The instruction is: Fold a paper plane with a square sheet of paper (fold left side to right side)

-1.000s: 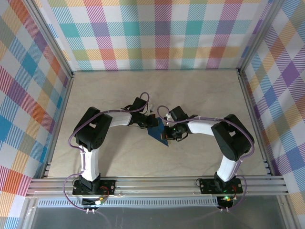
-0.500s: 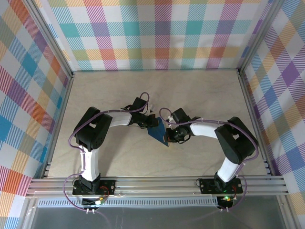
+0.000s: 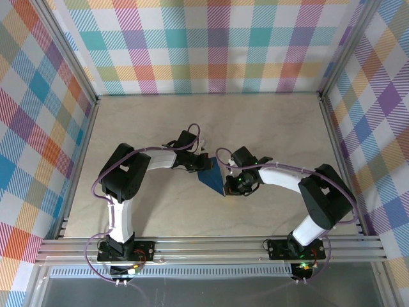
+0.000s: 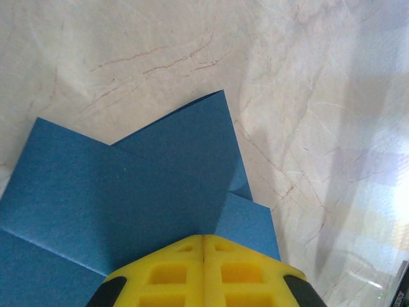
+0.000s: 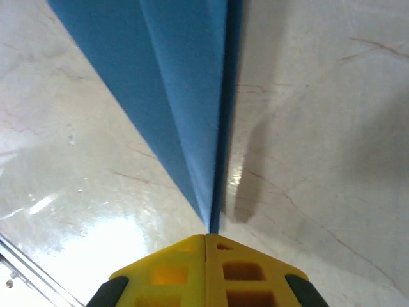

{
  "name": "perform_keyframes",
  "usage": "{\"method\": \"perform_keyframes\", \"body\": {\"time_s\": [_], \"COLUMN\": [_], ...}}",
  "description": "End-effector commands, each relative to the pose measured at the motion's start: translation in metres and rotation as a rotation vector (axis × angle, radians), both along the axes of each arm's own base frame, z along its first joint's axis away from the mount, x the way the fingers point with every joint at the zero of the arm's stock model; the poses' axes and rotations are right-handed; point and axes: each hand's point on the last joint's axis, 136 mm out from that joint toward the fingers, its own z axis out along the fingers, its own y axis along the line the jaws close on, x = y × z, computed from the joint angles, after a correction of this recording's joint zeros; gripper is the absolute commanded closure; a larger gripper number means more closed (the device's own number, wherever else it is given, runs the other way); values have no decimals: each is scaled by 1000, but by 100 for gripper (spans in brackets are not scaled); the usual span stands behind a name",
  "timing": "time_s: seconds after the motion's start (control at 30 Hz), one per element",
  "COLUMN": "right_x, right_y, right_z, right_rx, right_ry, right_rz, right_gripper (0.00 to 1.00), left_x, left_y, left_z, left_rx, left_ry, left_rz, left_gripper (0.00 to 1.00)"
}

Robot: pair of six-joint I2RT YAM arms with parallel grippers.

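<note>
Middle of the table: square sheet of paper point(image 3: 213, 178), dark blue, partly folded, lying between the two grippers; about midway between the left and right edges, a little nearer the near edge than the far one
Table point(image 3: 275, 121): pale marbled top with thin reddish veins; bright glare on it in the right wrist view
Paper, left wrist view: sheet point(image 4: 128, 192) spread over the surface in overlapping layers; one pointed corner reaches away from the fingers; a crease line runs across the lower left part; a small flap curls up at the right side
Paper, right wrist view: sheet point(image 5: 185, 96) seen almost edge-on, a long blue wedge narrowing toward the fingers; its folded edge runs straight to the seam between them; a soft shadow falls on the table beside it
Left gripper point(image 3: 199, 167): at the sheet's far left corner; yellow fingers pressed together with no gap point(image 4: 203, 238); tips over the blue paper, which shows on both sides of them; whether they pinch it or only rest on it cannot be told
Right gripper point(image 3: 230, 187): at the sheet's near right corner; yellow fingers pressed together point(image 5: 206, 236), at the tip of the paper's folded edge
Walls point(image 3: 217, 45): pastel plaid panels along the far, left and right edges
</note>
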Motion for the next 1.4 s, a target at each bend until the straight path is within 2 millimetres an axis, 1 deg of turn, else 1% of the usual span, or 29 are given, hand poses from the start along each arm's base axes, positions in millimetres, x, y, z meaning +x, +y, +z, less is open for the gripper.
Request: {"method": "perform_keyframes", "body": {"time_s": [0.0, 0.07, 0.17, 0.27, 0.37, 0.47, 0.57, 0.83, 0.97, 1.17, 1.37], "right_x": [16, 24, 33, 39, 41, 36, 27, -3, -13, -24, -30], "right_y": [16, 28, 40, 43, 42, 37, 30, 4, -6, -17, -21], "right_z": [22, 26, 20, 10, 0, -11, -19, -33, -40, -43, -41], "right_rx": [65, 116, 154, 145, 131, 103, 75, 2, -37, -61, -52], "right_ry": [-56, -55, -49, -46, -32, -7, 20, 91, 115, 133, 139], "right_rz": [3, 9, 9, -4, -10, -7, -8, -5, -11, -31, -51], "right_gripper": [100, 100, 100, 100, 100, 100, 100, 100, 100, 100, 100], "left_x": [-5, -5, -5, -5, -6, -6, -6, -4, -4, -3, -1], "left_y": [32, 30, 30, 29, 29, 29, 30, 31, 32, 32, 28], "left_z": [-41, -40, -38, -37, -37, -37, -38, -40, -41, -39, -33], "left_rx": [152, 146, 145, 143, 141, 142, 149, 158, 162, 165, 145], "left_ry": [66, 65, 63, 61, 63, 63, 63, 63, 63, 57, 42], "left_rz": [54, 50, 49, 48, 45, 45, 47, 51, 49, 46, 35], "left_gripper": [100, 100, 100, 100, 100, 100, 100, 100, 100, 100, 100]}}
